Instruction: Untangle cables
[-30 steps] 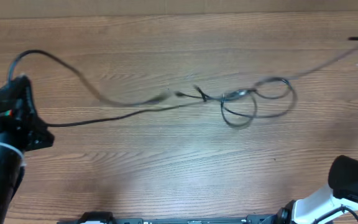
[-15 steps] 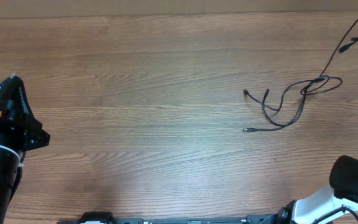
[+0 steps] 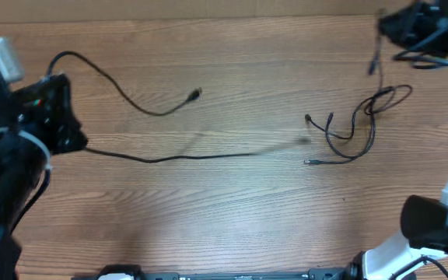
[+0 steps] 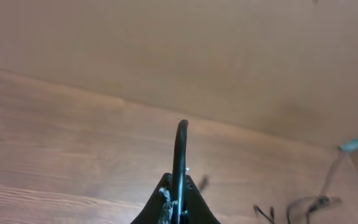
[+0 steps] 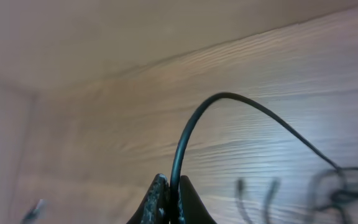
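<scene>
Fingers of left gripper (image 4: 178, 200) clamped fully closed on a thin black cable (image 4: 180, 152), both strands trailing rightward over the wooden table (image 3: 208, 218). Right gripper (image 5: 169, 200) pinched likewise on a second cable (image 5: 229, 98) at the far right corner, its loose coil (image 3: 356, 128) lying on the wood.

The left claw (image 4: 178, 198) is at the left edge of the table (image 3: 232, 218), with the left cable (image 3: 154, 159) between its fingers. One run of this cable arcs off the claw's far side and lies out to the claw's right, ending in a plug. The other run leaves the claw's near side and stretches further right across the table's middle, its blurred end just left of the cable tangle (image 3: 352, 132). The right claw (image 5: 168, 200) is at the far right corner, with a strand between its fingers leading down to the tangle. The tangle lies on the table, nearer the robot than this claw and to its left.
</scene>
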`<state>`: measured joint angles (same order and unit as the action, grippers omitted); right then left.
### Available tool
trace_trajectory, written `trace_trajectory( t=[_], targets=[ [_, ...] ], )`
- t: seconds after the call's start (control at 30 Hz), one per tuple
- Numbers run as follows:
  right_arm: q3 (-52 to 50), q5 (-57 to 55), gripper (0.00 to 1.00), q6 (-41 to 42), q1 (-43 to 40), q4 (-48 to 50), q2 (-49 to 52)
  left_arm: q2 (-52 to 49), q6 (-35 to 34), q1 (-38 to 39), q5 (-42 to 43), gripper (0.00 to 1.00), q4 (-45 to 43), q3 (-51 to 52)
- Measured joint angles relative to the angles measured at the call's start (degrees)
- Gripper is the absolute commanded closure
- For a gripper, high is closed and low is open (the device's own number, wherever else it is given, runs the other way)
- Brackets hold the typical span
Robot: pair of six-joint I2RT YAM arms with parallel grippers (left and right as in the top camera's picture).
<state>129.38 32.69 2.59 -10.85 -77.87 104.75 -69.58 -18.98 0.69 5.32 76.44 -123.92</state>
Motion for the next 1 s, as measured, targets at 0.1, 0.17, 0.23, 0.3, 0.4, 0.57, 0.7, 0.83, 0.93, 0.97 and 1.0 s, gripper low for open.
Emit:
trace_trajectory(
  t=[0.1,0.17,0.23,0.3,0.4,0.57,0.7,0.83,0.93,0.97,1.0],
  targets=[
    [0.0,0.7,0.96,-1.6,6.4,0.0,0.0,-1.9,-0.1,0.0,2.7,0.96,0.9,0.0],
    [0.0,1.0,0.96,-2.7,11.7,0.4,0.0,-3.3,-0.2,0.0,4.4,0.96,1.9,0.0],
    [0.0,0.9,0.96,-3.1,14.5,0.7,0.0,-4.0,-0.2,0.0,5.0,0.96,2.2,0.0],
    [0.0,0.9,0.96,-3.3,17.5,1.4,0.0,-4.8,-0.2,0.0,5.9,0.96,2.6,0.0],
    [0.0,1.0,0.96,-3.7,21.7,2.4,0.0,-5.9,-0.2,0.0,7.6,0.96,2.7,0.0],
    [0.0,1.6,0.96,-5.2,28.5,3.7,0.0,-6.7,-0.2,0.0,9.4,0.96,2.4,0.0],
    [0.0,-0.5,0.00,-6.6,33.3,4.8,0.0,-6.7,-0.2,0.0,9.7,0.96,2.4,0.0],
    [0.0,-4.8,0.00,-6.8,34.4,4.5,0.0,-6.7,-0.2,0.0,9.8,0.96,2.4,0.0],
    [0.0,-6.4,0.00,-7.2,34.2,2.6,0.0,-6.7,-0.2,0.0,10.1,0.96,2.4,0.0],
    [0.0,-6.6,0.00,-7.3,34.1,1.8,0.0,-6.7,-0.2,0.0,10.2,0.96,2.4,0.0],
    [0.0,-6.1,0.00,-7.8,34.1,1.3,0.0,-6.7,-0.2,0.0,10.4,0.96,2.4,0.0]
  ],
)
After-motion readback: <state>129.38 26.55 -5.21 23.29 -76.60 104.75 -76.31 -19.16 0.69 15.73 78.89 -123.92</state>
